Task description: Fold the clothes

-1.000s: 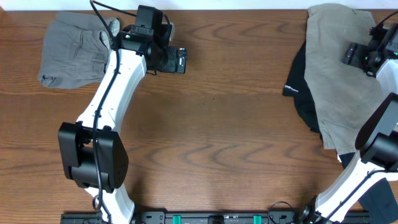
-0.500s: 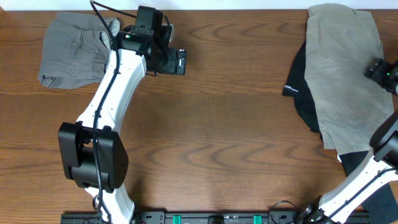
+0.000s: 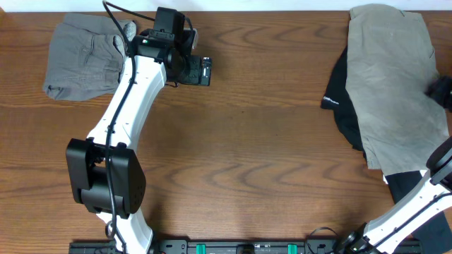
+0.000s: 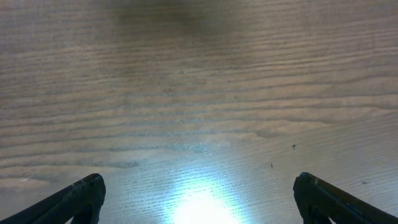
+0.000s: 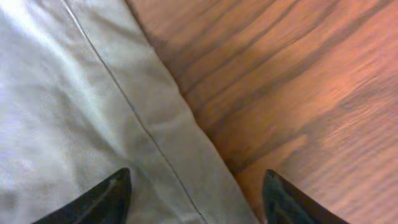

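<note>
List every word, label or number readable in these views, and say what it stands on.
White print on the black garment: too small to read.
No text shows on the khaki shorts, the grey shorts or the table.

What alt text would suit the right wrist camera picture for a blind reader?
A light khaki garment with a stitched seam fills the left side, lying on a brown wooden table. At the bottom, the open gripper straddles the garment's edge.
</note>
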`<state>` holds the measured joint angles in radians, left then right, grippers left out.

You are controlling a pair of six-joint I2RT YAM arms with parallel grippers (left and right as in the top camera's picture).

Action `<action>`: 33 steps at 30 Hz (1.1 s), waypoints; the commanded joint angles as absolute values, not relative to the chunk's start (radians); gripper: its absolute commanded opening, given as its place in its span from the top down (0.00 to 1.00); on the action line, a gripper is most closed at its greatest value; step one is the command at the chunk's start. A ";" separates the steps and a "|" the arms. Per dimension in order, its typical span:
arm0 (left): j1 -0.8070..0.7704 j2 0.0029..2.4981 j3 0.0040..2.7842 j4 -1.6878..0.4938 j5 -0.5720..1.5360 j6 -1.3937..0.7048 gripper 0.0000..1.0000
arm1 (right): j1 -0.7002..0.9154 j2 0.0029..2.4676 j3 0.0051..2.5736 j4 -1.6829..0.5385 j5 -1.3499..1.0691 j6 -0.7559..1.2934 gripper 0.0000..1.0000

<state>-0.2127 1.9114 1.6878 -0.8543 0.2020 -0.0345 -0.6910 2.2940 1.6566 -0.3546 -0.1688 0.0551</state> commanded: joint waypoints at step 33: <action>-0.040 1.704 1.706 -0.890 0.140 -0.046 0.09 | -0.101 1.754 1.672 -0.488 -0.415 0.069 0.99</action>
<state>-0.0898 1.7420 1.6878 -0.8604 0.1566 -0.0486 -0.2146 1.7462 1.6752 -0.4782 -0.3824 0.0490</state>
